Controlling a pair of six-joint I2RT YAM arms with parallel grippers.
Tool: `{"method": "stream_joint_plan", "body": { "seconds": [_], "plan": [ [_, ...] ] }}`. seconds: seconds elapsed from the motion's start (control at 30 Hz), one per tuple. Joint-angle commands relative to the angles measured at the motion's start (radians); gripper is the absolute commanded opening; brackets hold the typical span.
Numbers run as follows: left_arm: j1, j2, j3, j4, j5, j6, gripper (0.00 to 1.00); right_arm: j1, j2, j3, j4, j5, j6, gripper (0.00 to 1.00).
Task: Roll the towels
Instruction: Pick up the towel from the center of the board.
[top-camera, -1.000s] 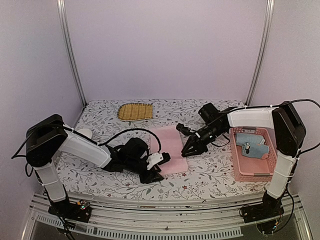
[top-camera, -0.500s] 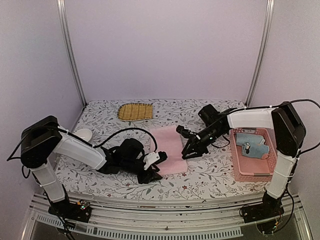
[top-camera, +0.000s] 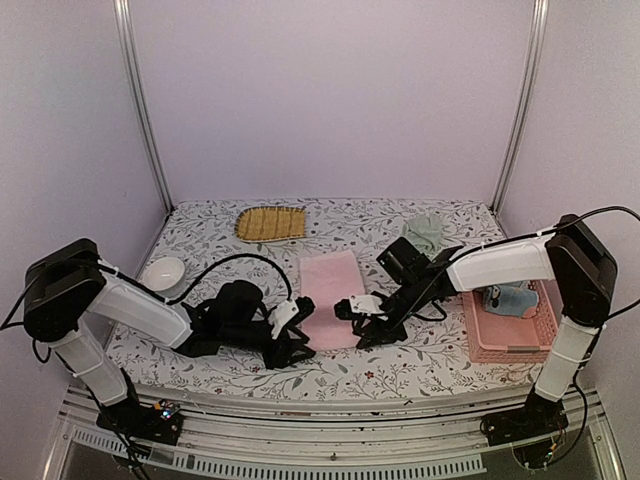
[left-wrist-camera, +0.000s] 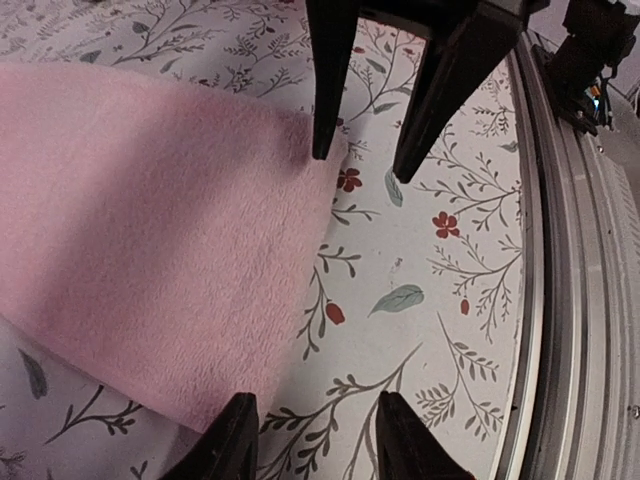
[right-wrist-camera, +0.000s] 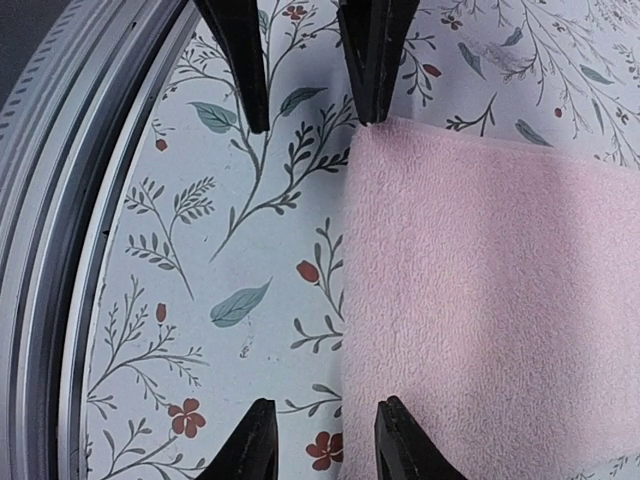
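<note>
You are setting up the roll: the pink towel (top-camera: 328, 285) is lying flat mid-table, with the left gripper (left-wrist-camera: 360, 165) and right gripper (right-wrist-camera: 312, 120) hanging unclenched and empty at its 7 and 5 o'clock corners. Next you are likely pinching both corners, then rolling toward 12.

The right arm has swung off the far right edge of the flat pink cloth towel (top-camera: 328, 285) and come down toward the near side. Its right end effector (top-camera: 365, 325) now sits at the towel's near right corner. The left arm has shifted only a little, and the left end effector (top-camera: 288, 345) is still at the near left corner. A crumpled pale sage green cloth towel (top-camera: 425, 232) now shows on the counter (top-camera: 200, 230). The right arm now partly covers the light blue cloth towel (top-camera: 505, 298) in the pink plastic basket (top-camera: 500, 345).
</note>
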Motion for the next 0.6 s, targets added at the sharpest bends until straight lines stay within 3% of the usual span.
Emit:
{"method": "stream_joint_plan", "body": {
  "seconds": [0.0,0.57],
  "plan": [
    [0.032,-0.049,-0.032,0.1,0.018,-0.066,0.43,0.009,0.035,0.027,0.082,0.056,-0.013,0.37],
    [0.051,-0.105,-0.064,0.095,0.008,-0.098,0.42,0.027,0.167,0.074,0.025,0.097,-0.001,0.37]
  ]
}}
